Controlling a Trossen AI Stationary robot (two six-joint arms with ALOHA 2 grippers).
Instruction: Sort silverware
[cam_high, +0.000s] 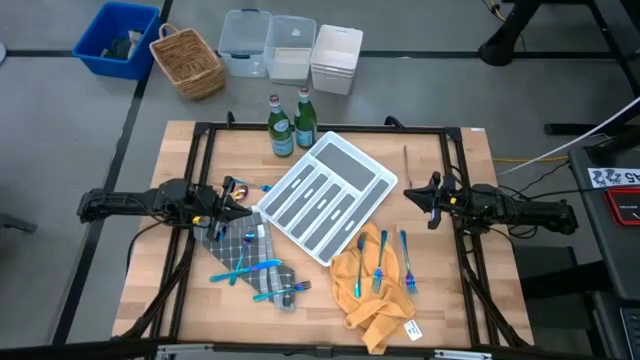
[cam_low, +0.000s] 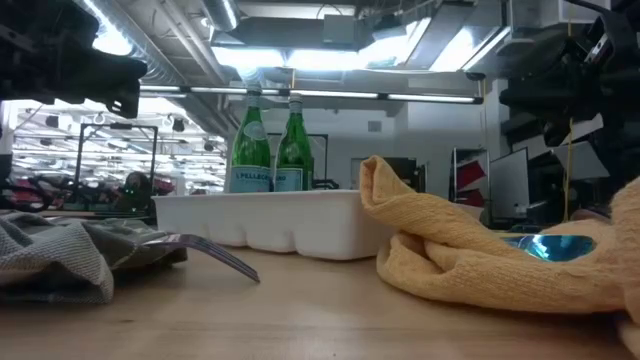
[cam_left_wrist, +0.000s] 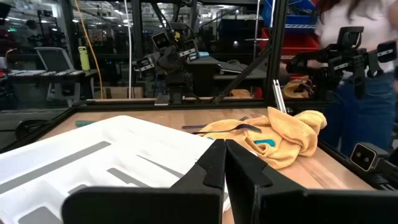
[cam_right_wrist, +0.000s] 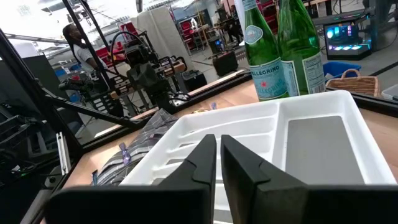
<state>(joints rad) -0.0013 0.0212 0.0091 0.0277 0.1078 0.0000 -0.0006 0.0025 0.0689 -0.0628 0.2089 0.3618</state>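
**Sorting not yet begun: both arms hovering by the tray, empty-handed**

In the high view the white cutlery tray (cam_high: 328, 192) is lying at an angle in the middle of the frame, and as far as can be seen none of its compartments is holding anything yet. The silverware is sitting in two groups: blue and teal pieces (cam_high: 258, 275) on the grey plaid cloth (cam_high: 236, 252) at lower left of centre, and more blue utensils (cam_high: 383, 262) on the yellow cloth (cam_high: 375, 285) at lower right of centre. The left gripper (cam_high: 238, 204) is hanging at the tray's left edge, its fingers pressed together on nothing, as the left wrist view shows. The right gripper (cam_high: 418, 196) is waiting just right of the tray, fingers likewise closed and empty. Two green bottles (cam_high: 291, 124) are standing above the tray.

By my judgement the task is sitting at its opening step. The next move is calling for one arm to spread its fingers, descend over a single utensil on its nearer cloth, and pinch it without snagging fabric.
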